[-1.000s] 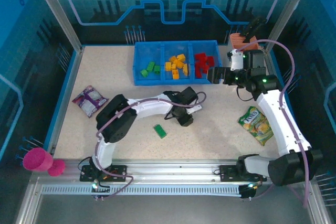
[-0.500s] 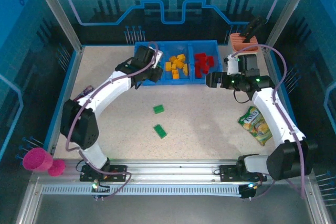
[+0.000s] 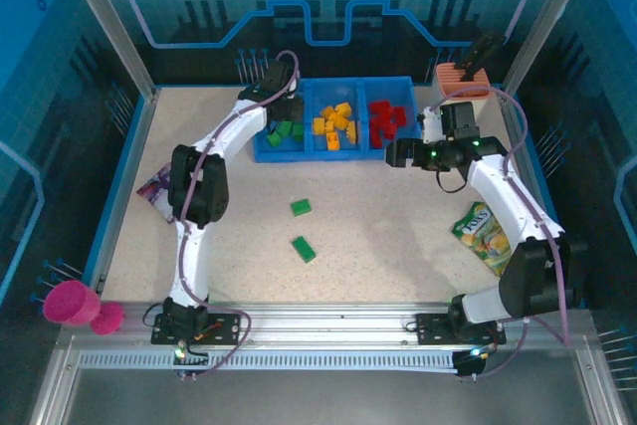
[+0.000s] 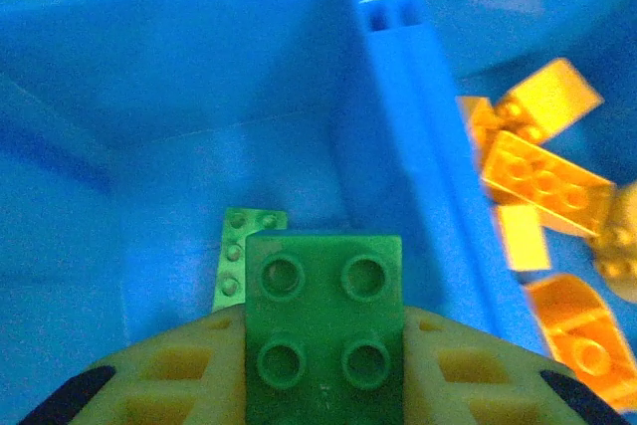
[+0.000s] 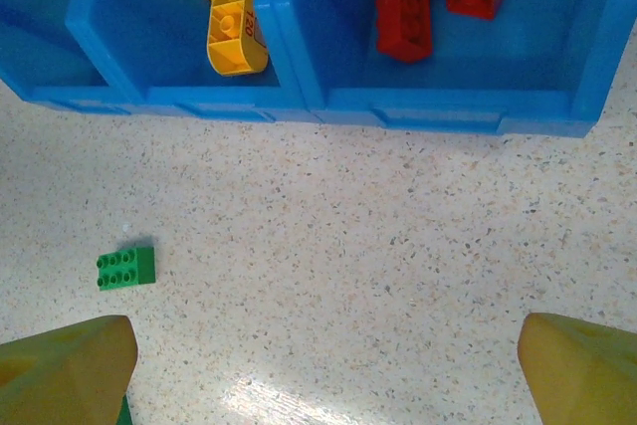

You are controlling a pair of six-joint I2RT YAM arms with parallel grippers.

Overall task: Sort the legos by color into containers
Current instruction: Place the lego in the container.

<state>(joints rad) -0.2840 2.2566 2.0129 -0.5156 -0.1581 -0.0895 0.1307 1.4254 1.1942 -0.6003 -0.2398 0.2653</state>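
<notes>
L claw (image 4: 324, 377) clenched on green lego (image 4: 323, 291) over left bin compartment (image 4: 189, 67); R claw (image 5: 323, 370) released

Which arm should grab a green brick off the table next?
Right. The right gripper is open and empty, with a loose green brick in its wrist view. The left gripper is shut on a second green brick over the bin.

Pretty colourful: blue tray (image 3: 328, 154), green legos (image 3: 284, 131), orange-yellow legos (image 3: 335, 124), red legos (image 3: 386, 121), speckled beige tabletop (image 3: 398, 236), pink cup (image 3: 70, 301).
</notes>
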